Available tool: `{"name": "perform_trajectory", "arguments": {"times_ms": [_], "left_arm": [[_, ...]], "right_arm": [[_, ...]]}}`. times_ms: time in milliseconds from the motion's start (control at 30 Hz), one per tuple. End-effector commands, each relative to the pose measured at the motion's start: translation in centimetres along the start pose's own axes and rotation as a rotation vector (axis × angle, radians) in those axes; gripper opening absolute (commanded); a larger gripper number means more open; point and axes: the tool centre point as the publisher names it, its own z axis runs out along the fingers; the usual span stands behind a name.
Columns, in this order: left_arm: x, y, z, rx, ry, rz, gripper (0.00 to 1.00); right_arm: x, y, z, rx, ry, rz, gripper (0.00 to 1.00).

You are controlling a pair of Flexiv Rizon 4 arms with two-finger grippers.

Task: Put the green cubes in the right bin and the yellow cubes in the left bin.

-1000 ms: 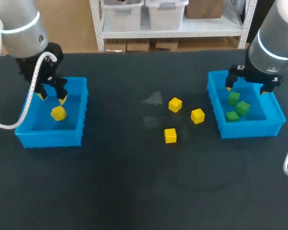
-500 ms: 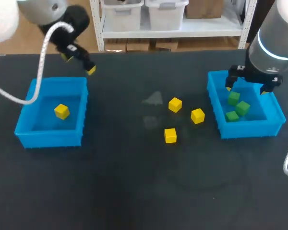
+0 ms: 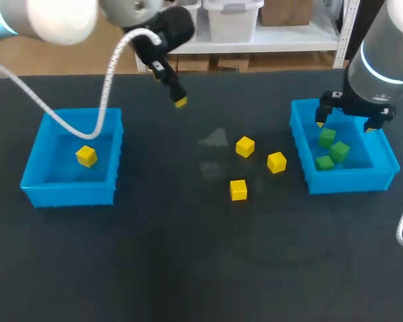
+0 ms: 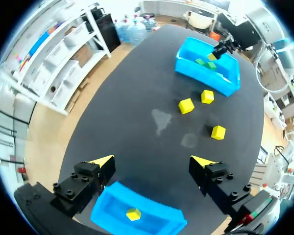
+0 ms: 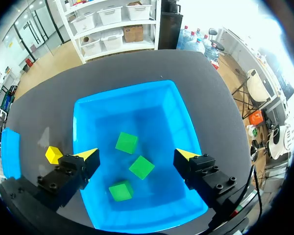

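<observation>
My left gripper [image 3: 176, 97] hangs open and empty above the table's back middle, between the two bins. One yellow cube [image 3: 86, 155] lies in the left blue bin [image 3: 70, 194], which the left wrist view shows under the gripper [image 4: 153, 164]. Three yellow cubes [image 3: 245, 146] [image 3: 277, 162] [image 3: 238, 190] lie on the table ahead of it [image 4: 186, 105]. My right gripper [image 3: 346, 124] stands open over the right blue bin [image 3: 352, 180]. Three green cubes [image 5: 126, 142] [image 5: 141, 167] [image 5: 121, 191] rest on that bin's floor, below the gripper [image 5: 137, 155].
The dark table [image 3: 188, 268] is bare across its front half. The left arm's white cable [image 3: 107, 87] loops over the left bin's back edge. A faint pale smudge [image 3: 215, 139] marks the table beside the loose cubes.
My left gripper rose out of the left bin, leaving a yellow cube there, and swung right toward the table's back middle. The right arm stayed still.
</observation>
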Motion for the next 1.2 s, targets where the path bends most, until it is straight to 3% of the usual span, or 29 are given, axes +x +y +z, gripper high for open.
{"name": "perform_trajectory", "arguments": {"times_ms": [33, 233, 800, 1200], "left_arm": [[-3.2, -0.6, 1.9, 0.015, 0.062, 0.032, 1.00], [-4.9, -2.4, 4.1, 0.043, 0.092, 0.071, 1.00], [-8.8, -6.0, 10.0, 0.098, 0.165, 0.032, 1.00], [-9.6, -7.7, 13.9, 0.079, 0.231, -0.098, 1.00]], "right_arm": [[0.1, 0.0, 0.0, 0.000, -0.004, 0.001, 1.00], [0.1, 0.0, 0.0, 0.000, -0.004, 0.001, 1.00], [0.1, 0.0, 0.0, 0.000, -0.004, 0.001, 1.00], [0.1, 0.0, 0.0, 0.000, -0.004, 0.001, 1.00]]}}
